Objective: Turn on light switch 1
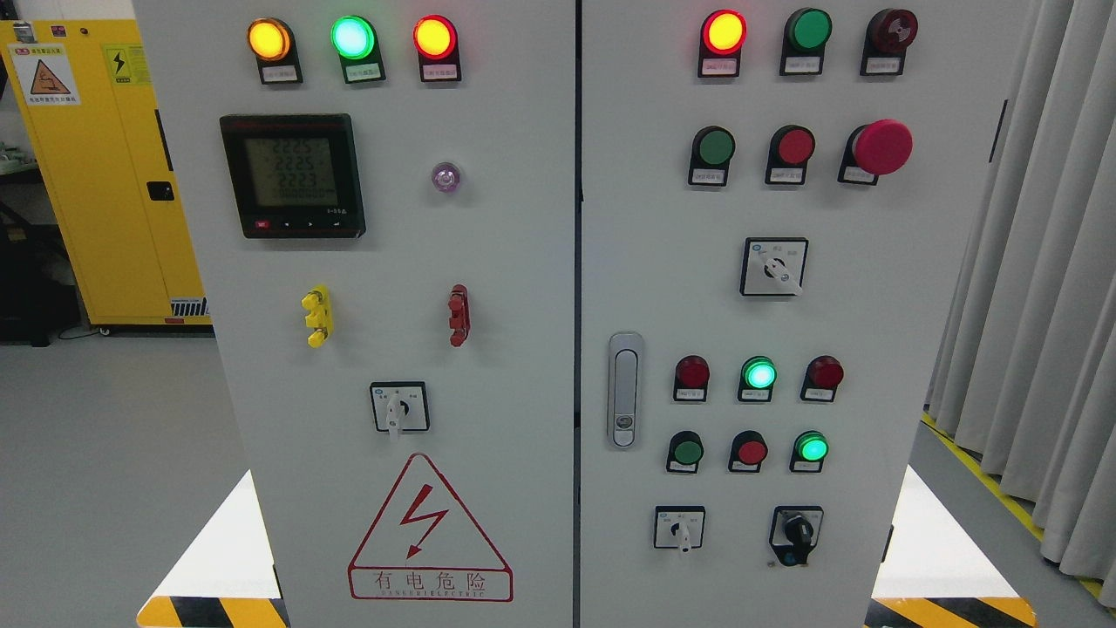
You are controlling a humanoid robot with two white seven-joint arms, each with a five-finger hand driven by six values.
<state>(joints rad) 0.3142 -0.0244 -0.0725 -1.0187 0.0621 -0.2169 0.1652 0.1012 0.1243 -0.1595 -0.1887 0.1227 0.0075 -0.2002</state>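
A grey electrical cabinet (540,262) with two doors fills the head view. Neither of my hands shows in the picture. The left door carries three lit lamps (352,37) along the top, a digital meter (291,175), a yellow terminal (317,316), a red terminal (459,315) and a white rotary switch (398,407). On the right door sit rows of red and green push buttons (795,146), a red mushroom stop button (881,146), a rotary selector (774,267), a lit green lamp (758,374), a lit green button (812,448), a white rotary switch (679,528) and a black knob switch (797,531). Which one is switch 1 I cannot tell.
A door latch handle (623,389) sits at the right door's left edge. A yellow safety cabinet (105,174) stands behind at the left. Grey curtains (1037,279) hang at the right. Yellow-black floor tape (209,612) marks the cabinet's base.
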